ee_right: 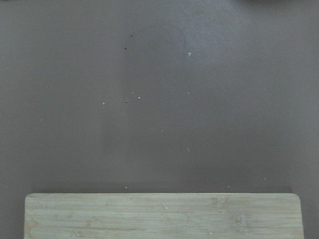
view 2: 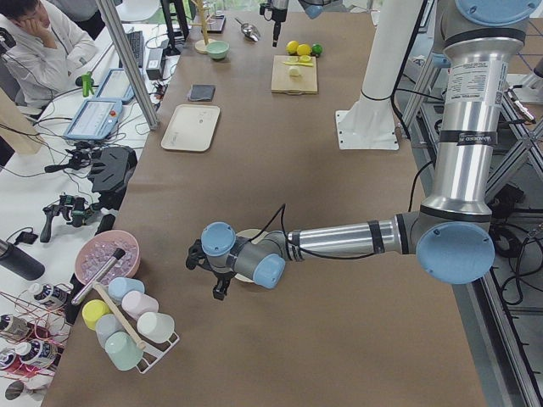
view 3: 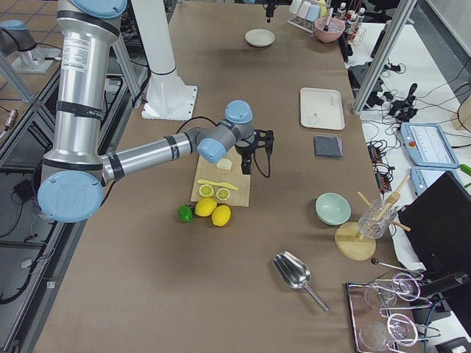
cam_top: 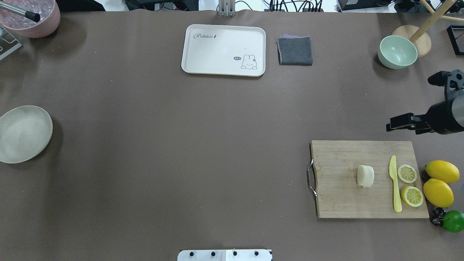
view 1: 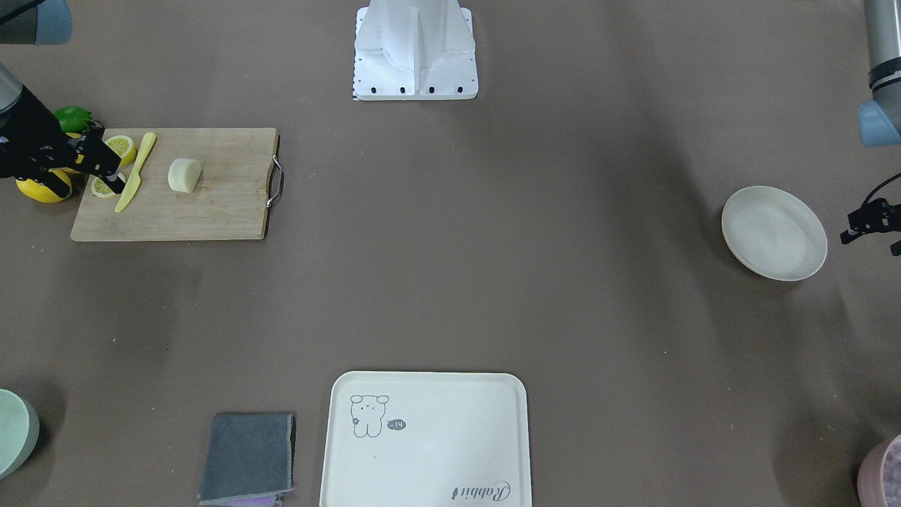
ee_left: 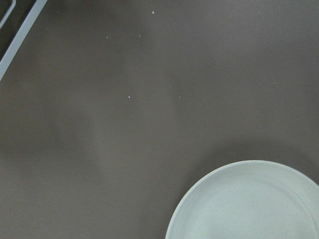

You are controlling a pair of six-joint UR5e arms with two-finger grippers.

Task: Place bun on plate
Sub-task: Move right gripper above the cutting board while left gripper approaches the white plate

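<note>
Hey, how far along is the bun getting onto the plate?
Nothing is done yet: the bun sits on the cutting board, and the plate across the table is bare. In hand: the right gripper hovers empty by the board. Still to do: grasp the bun, carry it over, set it down.

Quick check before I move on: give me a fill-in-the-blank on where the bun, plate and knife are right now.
1. The bun lies on the wooden ____.
2. It lies between the metal handle and the yellow ____.
3. The plate holds ____.
4. Beside the blade lie ____ lemon halves.

Missing words: cutting board; knife; nothing; two.
</note>
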